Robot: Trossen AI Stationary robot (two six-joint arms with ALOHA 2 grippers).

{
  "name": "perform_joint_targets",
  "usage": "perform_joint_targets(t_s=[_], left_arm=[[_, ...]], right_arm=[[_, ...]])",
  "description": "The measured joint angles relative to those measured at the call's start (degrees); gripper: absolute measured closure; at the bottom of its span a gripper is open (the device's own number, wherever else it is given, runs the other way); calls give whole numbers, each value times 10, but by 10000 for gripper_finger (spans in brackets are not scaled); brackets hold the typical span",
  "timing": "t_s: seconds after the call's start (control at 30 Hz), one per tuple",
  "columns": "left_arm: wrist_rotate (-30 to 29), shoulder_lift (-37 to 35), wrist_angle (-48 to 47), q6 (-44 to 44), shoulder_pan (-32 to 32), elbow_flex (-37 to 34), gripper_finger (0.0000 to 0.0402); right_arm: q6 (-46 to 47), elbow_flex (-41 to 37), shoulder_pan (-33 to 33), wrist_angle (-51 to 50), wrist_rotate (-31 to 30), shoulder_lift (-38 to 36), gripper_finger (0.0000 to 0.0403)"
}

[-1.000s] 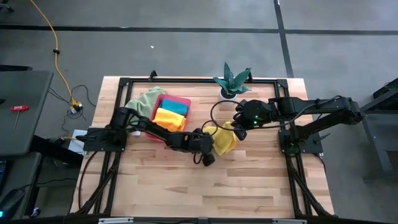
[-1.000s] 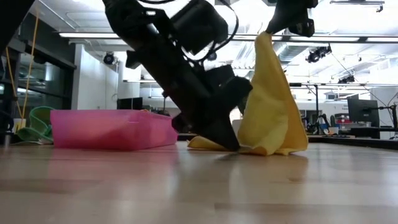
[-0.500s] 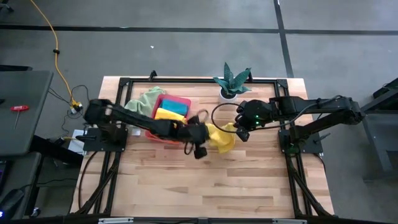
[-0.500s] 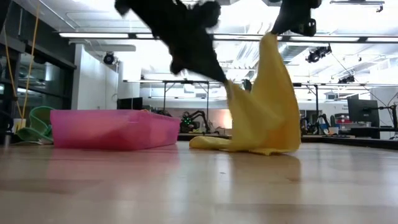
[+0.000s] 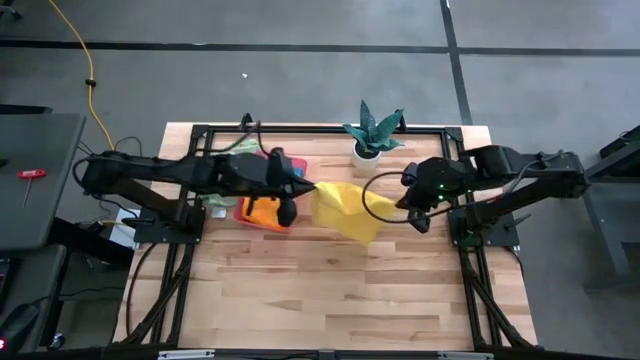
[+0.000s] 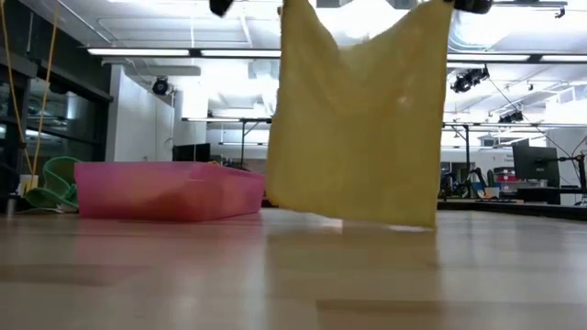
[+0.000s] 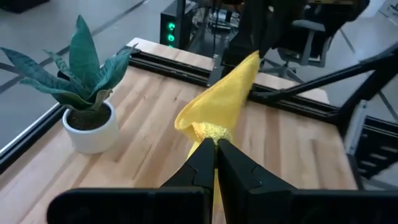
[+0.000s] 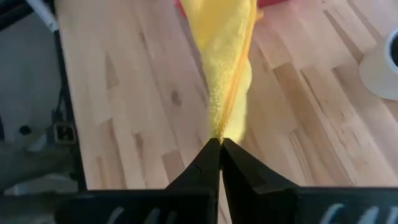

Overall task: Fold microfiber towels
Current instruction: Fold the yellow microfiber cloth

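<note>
The yellow towel now hangs in the air as a spread sheet, stretched between both grippers above the middle of the table. A second ago it sat bunched on the wood with only one corner lifted; since then the left arm has taken a second corner and pulled it away toward the pink tray, so the cloth has opened out and its lower edge has left the boards. The left gripper is pinched tight on one top corner, and the right gripper is pinched tight on the other. An orange towel lies in the tray, with a pale green one just beside it. The potted plant stands near the far edge. The towel looks ready to be laid flat for folding.
</note>
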State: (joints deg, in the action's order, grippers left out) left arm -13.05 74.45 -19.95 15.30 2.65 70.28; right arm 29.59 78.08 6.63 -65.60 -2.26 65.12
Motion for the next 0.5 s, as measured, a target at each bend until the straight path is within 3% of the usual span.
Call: perform_joint_targets(t_s=[0.23, 0.5], left_arm=[[-14, -2, -140, -4, -21, 113, 401], [-52, 0, -200, 6, -27, 146, 401]], right_arm=[[-26, 41, 3, -36, -4, 0, 403], [-16, 86, 3, -119, -61, 0, 403]])
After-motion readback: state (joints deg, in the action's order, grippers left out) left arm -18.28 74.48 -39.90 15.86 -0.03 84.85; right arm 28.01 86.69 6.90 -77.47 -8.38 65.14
